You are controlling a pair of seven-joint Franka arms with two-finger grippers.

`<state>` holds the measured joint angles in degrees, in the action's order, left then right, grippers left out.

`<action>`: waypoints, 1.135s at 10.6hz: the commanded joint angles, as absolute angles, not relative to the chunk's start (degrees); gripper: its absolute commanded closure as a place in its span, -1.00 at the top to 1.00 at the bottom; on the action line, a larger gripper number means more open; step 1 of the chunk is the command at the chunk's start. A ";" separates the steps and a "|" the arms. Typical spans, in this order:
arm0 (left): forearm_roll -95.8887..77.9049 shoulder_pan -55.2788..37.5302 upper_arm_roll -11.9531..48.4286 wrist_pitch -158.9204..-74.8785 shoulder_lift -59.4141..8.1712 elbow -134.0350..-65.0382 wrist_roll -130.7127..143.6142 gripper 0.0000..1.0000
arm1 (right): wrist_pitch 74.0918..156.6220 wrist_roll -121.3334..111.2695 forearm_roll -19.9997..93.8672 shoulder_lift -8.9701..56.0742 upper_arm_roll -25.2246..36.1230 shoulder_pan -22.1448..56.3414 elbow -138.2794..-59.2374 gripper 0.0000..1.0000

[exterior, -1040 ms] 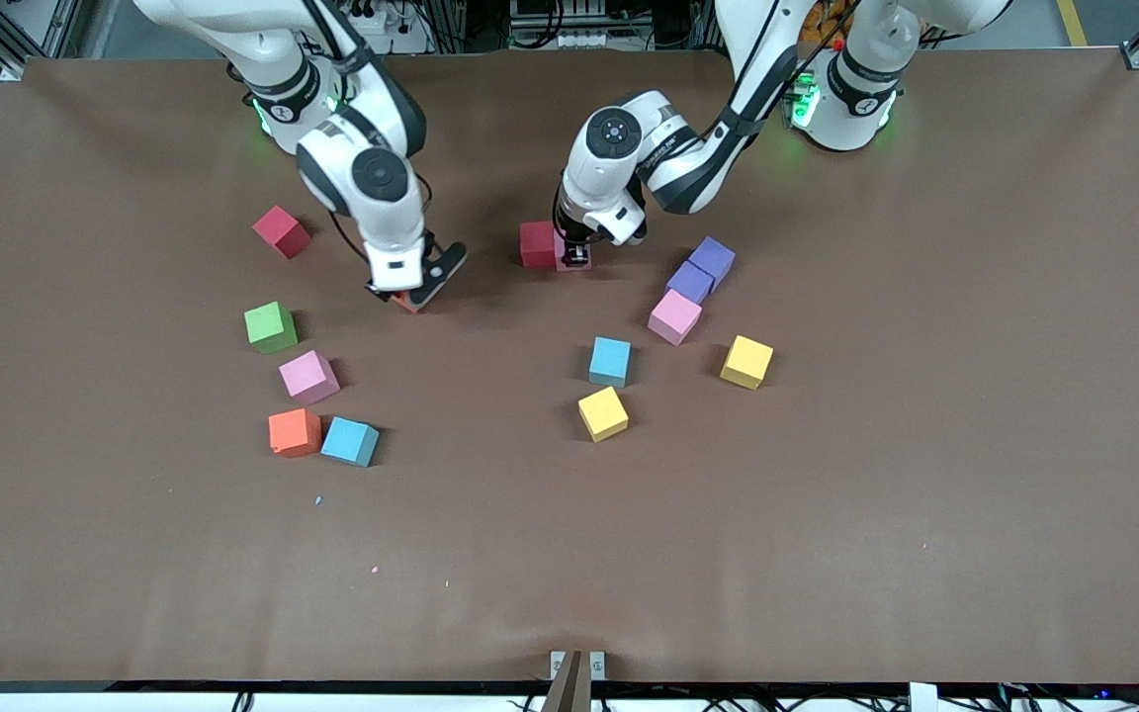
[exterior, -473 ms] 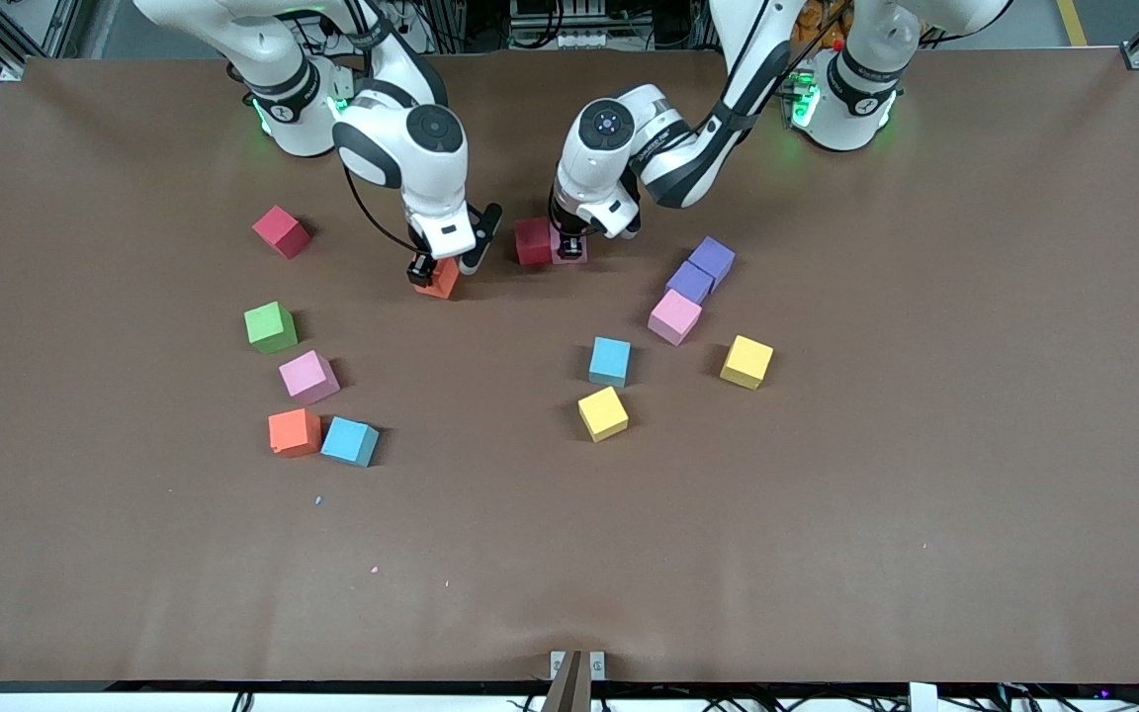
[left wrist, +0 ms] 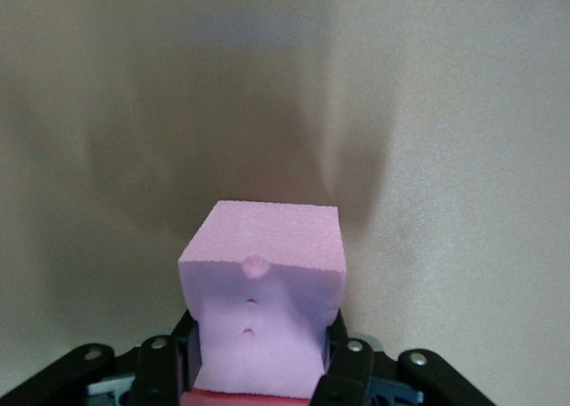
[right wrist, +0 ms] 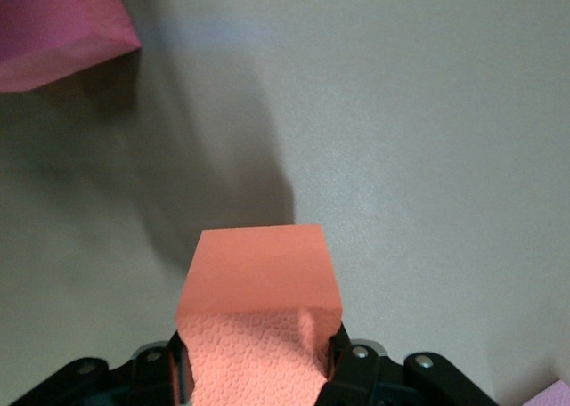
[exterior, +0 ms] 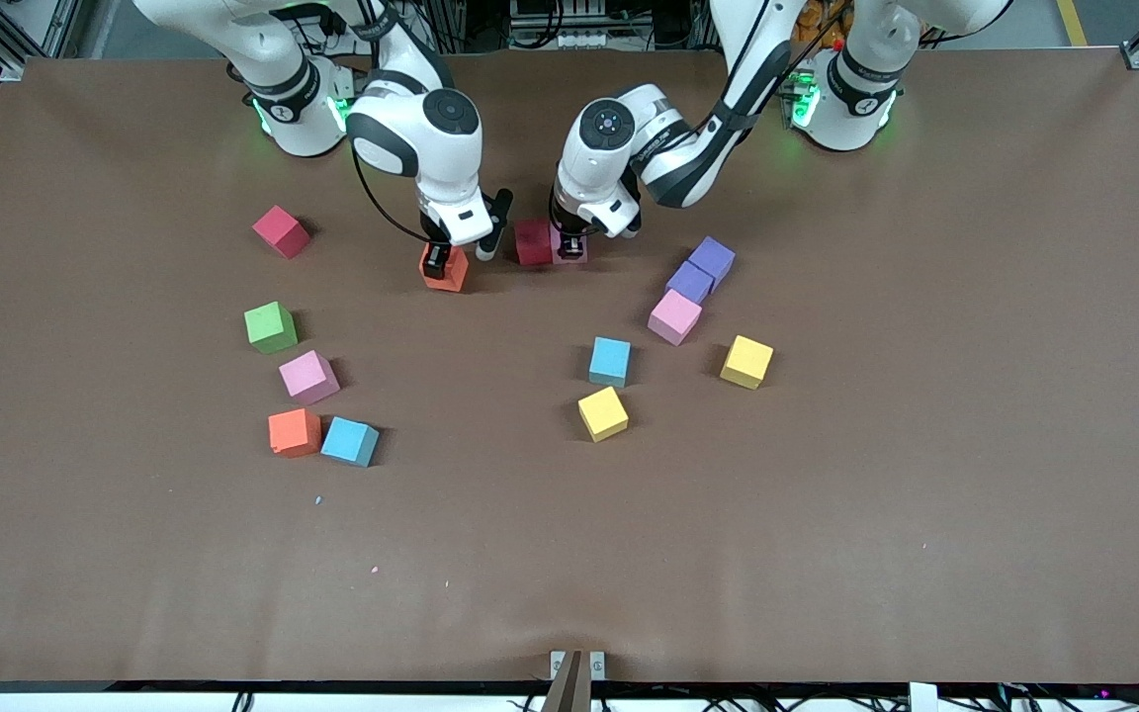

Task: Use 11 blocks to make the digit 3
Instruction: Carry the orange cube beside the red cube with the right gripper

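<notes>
From my console, the right gripper (exterior: 444, 263) clamped an orange foam cube (exterior: 445, 273) while the left gripper (exterior: 570, 245) pinched a dimpled pink cube (left wrist: 262, 310) beside the dark red cube (exterior: 533, 242).

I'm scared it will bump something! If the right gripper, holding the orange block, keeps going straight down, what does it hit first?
Probably just the bare brown table. The right gripper, shut on the orange foam cube, points down at it; the dark red foam cube sits beside.
</notes>
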<state>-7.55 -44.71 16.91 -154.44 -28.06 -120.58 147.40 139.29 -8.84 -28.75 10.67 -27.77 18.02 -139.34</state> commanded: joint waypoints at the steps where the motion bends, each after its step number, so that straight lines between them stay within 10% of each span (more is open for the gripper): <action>1: -6.59 -45.26 16.96 -154.69 -28.39 -122.61 149.24 -0.30 | 140.36 -10.28 -30.15 10.81 -28.04 18.02 -139.83 -0.77; 2: -6.59 -45.52 16.96 -154.69 -28.39 -122.61 149.24 -0.09 | 140.36 -10.28 -30.15 11.25 -28.04 18.54 -139.83 -0.77; 3: -6.59 -45.70 16.96 -154.69 -28.48 -122.61 149.24 0.77 | 140.45 -10.37 -30.23 11.42 -28.04 19.07 -139.75 -0.78; 4: -6.50 -46.14 16.96 -154.69 -28.48 -122.52 149.15 1.00 | 140.97 -11.33 -30.23 11.43 -28.12 19.07 -139.66 -0.78; 12: -6.50 -43.95 16.96 -148.55 -23.22 -121.99 148.36 1.00 | 141.15 -12.75 -29.44 13.18 -30.49 20.12 -138.16 -1.00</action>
